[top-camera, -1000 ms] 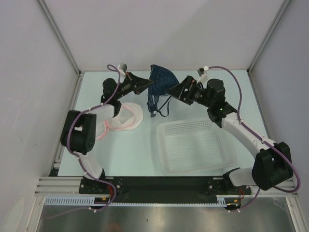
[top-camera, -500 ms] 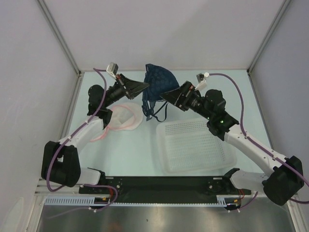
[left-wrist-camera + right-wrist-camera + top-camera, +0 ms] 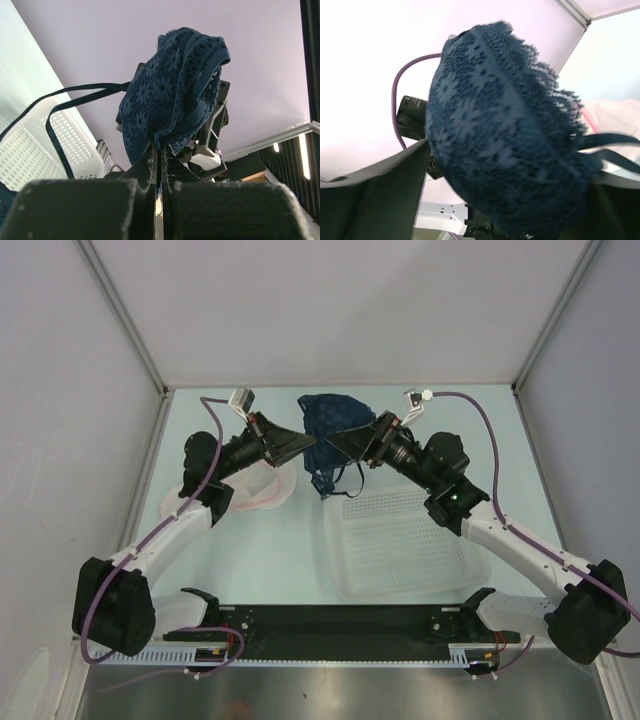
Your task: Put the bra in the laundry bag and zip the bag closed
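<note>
- The bra (image 3: 335,420) is hanging in the air over the far middle of the desk (image 3: 285,560), its straps dangling down.
- The left tool (image 3: 308,443) is pinching the lace edge from the left, its fingers closed tight on the fabric.
- The right tool (image 3: 332,440) is facing it from the right, its jaws standing wide on either side of the cup.
- The laundry bag (image 3: 272,490) is lying down and to the left of the bra, under the left arm, which makes that arm the nearer one.
- The white basket (image 3: 335,540) is sitting to the right, apart from the bag.

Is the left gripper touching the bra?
Touching. The left wrist view shows the left gripper shut on the lower edge of the bra, pinching the fabric.
</note>
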Available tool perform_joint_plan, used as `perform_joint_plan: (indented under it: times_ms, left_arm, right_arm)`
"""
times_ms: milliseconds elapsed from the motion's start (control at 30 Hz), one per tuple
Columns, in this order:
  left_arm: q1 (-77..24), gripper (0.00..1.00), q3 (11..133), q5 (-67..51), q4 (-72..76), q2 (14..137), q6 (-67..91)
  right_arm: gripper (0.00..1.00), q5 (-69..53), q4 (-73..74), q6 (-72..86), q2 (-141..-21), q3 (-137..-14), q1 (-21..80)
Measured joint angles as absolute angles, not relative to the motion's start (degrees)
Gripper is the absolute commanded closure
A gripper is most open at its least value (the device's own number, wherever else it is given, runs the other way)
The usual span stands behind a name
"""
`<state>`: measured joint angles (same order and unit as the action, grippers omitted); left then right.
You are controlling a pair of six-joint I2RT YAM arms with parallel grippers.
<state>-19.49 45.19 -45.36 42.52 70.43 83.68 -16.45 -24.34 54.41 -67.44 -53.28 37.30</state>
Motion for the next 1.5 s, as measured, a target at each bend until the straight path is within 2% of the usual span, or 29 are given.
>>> perform_joint_plan:
  times_ms: [33,100,133,167,200,267,367,400,433,467,500,767,933,1167,1367,1500]
  left_arm:
    - [-19.51,1.0,44.97,-45.5,42.13,69.91,83.44]
    - [-19.51,0.89,44.75,-45.82,40.56,68.86,82.28]
    - [-19.53,0.84,44.75,-45.87,39.68,68.47,81.65]
    - [-19.53,0.68,44.75,-45.89,38.87,68.16,80.77]
    - [-19.53,0.6,44.75,-45.93,37.82,67.83,79.85]
    - [-19.55,0.44,44.77,-46.33,34.52,66.96,76.55]
    - [-19.81,0.35,44.95,-45.56,26.28,64.58,69.06]
    - [-19.92,0.23,44.99,-44.75,23.73,63.42,66.43]
    - [-20.08,0.16,45.08,-43.31,20.18,61.58,63.22]
    - [-20.14,0.03,45.21,-42.5,18.02,60.14,60.53]
    - [-20.25,0.01,45.43,-41.41,15.33,58.28,57.56]
    - [-27.33,0.0,45.8,-30.37,4.29,46.98,39.64]
    - [-40.75,0.0,44.07,-12.05,1.5,43.31,31.86]
    - [-52.6,0.01,43.92,12.1,0.34,46.74,26.7]
    - [-58.04,0.0,45.25,25.21,-1.96,52.29,24.91]
    - [-58.67,0.07,46.72,30.59,-3.77,54.17,24.91]
  right_arm:
    - [0.25,-16.4,-24.84,54.41,-67.44,-52.88,37.41]
    - [0.37,-16.29,-25.41,54.63,-67.44,-52.07,37.6]
    - [0.41,-16.12,-25.63,54.92,-67.48,-51.77,37.71]
    - [0.42,-15.97,-25.69,55.24,-67.51,-51.64,37.78]
    - [0.43,-15.86,-26.09,55.7,-67.61,-51.44,37.82]
    - [0.54,-15.55,-26.55,56.6,-67.96,-51.4,37.93]
    - [0.57,-15.03,-26.72,58.28,-68.25,-51.4,38.39]
    - [0.6,-14.7,-26.65,58.96,-68.29,-51.4,38.54]
    - [0.61,-14.33,-26.63,59.55,-68.29,-51.4,38.68]
    - [0.61,-13.89,-26.46,60.05,-68.29,-51.4,38.83]
    - [0.61,-13.56,-26.28,60.53,-68.29,-51.4,38.94]
    - [0.59,-9.3,-21.8,63.99,-68.29,-51.92,39.62]
    - [0.59,-5.54,-18.92,66.19,-67.99,-52.29,41.1]
    - [0.58,1.89,-12.97,66.76,-67.81,-55.18,45.06]
    - [0.57,8.97,-8.86,67.33,-67.79,-57.43,48.51]
    - [0.55,13.34,-6.85,67.29,-67.79,-57.82,51.03]
